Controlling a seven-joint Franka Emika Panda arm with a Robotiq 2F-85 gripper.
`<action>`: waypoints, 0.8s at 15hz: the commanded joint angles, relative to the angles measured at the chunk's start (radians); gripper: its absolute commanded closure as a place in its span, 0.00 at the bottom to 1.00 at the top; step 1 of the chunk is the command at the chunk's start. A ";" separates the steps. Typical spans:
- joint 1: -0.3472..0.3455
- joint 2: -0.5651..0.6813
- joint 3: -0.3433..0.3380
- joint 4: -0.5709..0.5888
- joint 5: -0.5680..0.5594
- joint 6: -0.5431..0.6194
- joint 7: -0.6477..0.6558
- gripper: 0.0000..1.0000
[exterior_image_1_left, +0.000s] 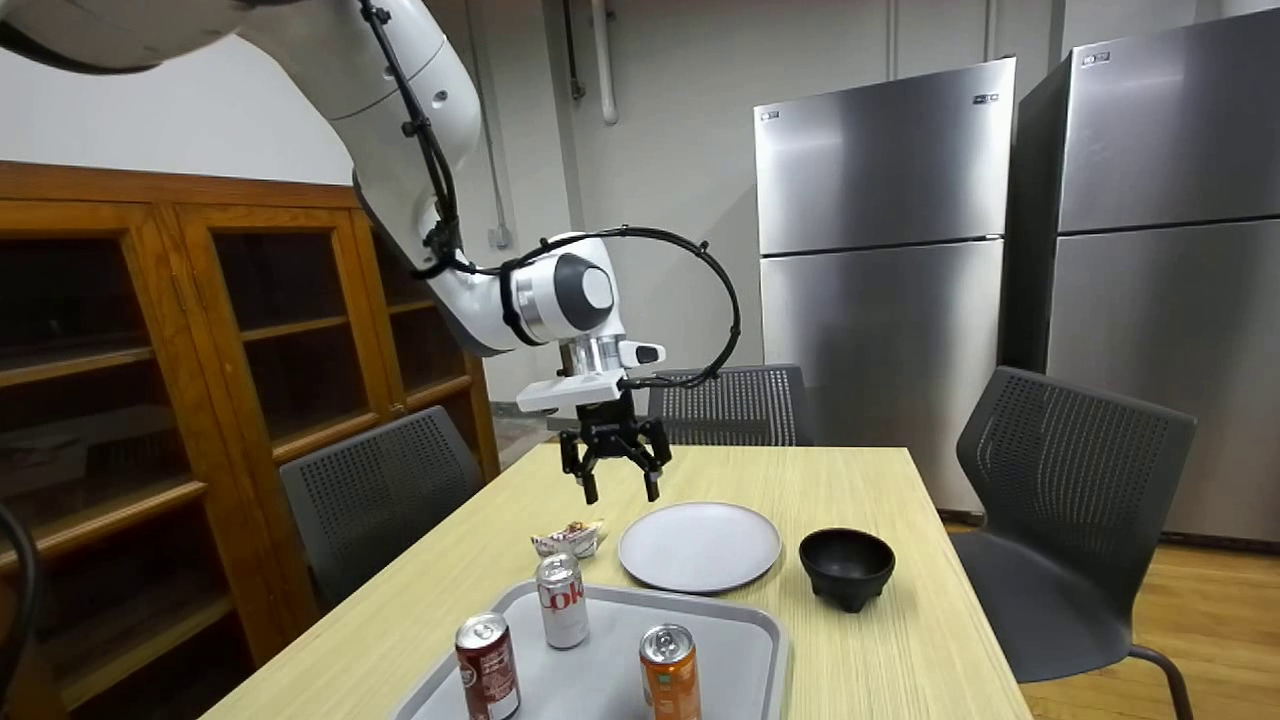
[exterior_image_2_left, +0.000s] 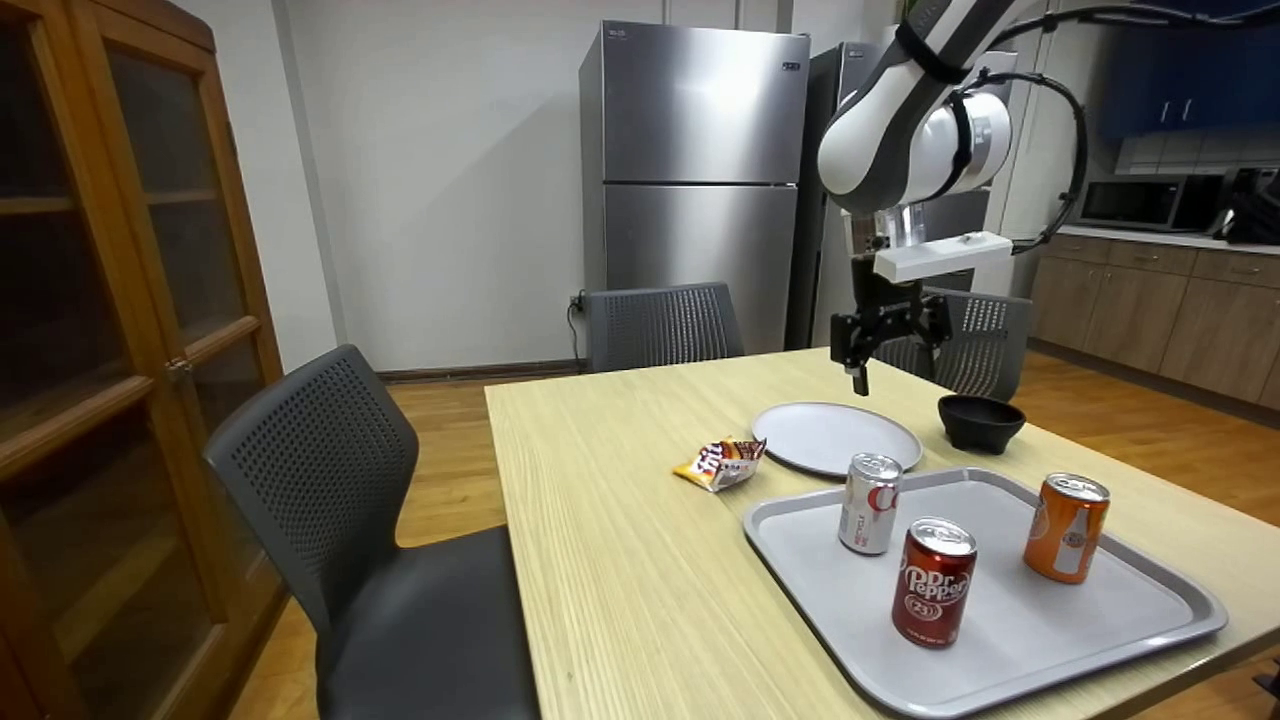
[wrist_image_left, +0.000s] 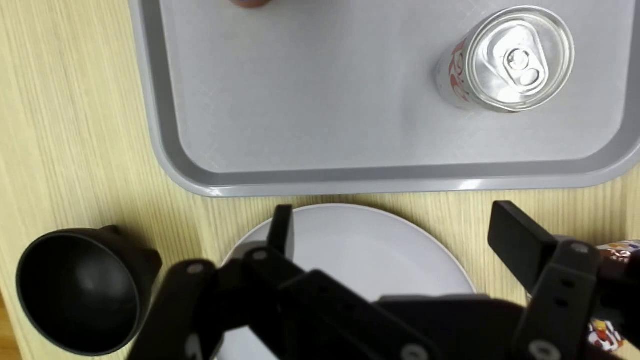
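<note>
My gripper (exterior_image_1_left: 621, 494) is open and empty, pointing down above the table. It also shows in an exterior view (exterior_image_2_left: 897, 376) and in the wrist view (wrist_image_left: 392, 220), fingers wide apart. It is nearest to a round light-grey plate (exterior_image_1_left: 700, 547), (exterior_image_2_left: 837, 437), (wrist_image_left: 370, 250), above it and apart from it. A small open snack bag (exterior_image_1_left: 568, 541), (exterior_image_2_left: 725, 463) lies beside the plate; a finger partly hides it in the wrist view (wrist_image_left: 605, 335). A black footed bowl (exterior_image_1_left: 847, 568), (exterior_image_2_left: 980, 422), (wrist_image_left: 80, 290) stands on the plate's other side.
A grey tray (exterior_image_1_left: 772, 650), (exterior_image_2_left: 800, 602), (wrist_image_left: 350, 188) holds an upright silver Coke can (exterior_image_1_left: 563, 605), (exterior_image_2_left: 869, 505), (wrist_image_left: 517, 60), a Dr Pepper can (exterior_image_1_left: 488, 665), (exterior_image_2_left: 934, 585) and an orange can (exterior_image_1_left: 671, 675), (exterior_image_2_left: 1067, 530). Dark chairs (exterior_image_1_left: 1070, 480), (exterior_image_2_left: 320, 480) surround the table. A wooden cabinet (exterior_image_1_left: 160, 420) and refrigerators (exterior_image_1_left: 885, 290) stand behind.
</note>
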 joint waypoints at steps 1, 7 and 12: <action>-0.005 0.002 0.006 0.002 -0.003 -0.002 0.002 0.00; -0.015 0.001 0.008 -0.008 0.008 0.009 -0.004 0.00; -0.022 -0.008 0.013 -0.038 0.042 0.060 0.003 0.00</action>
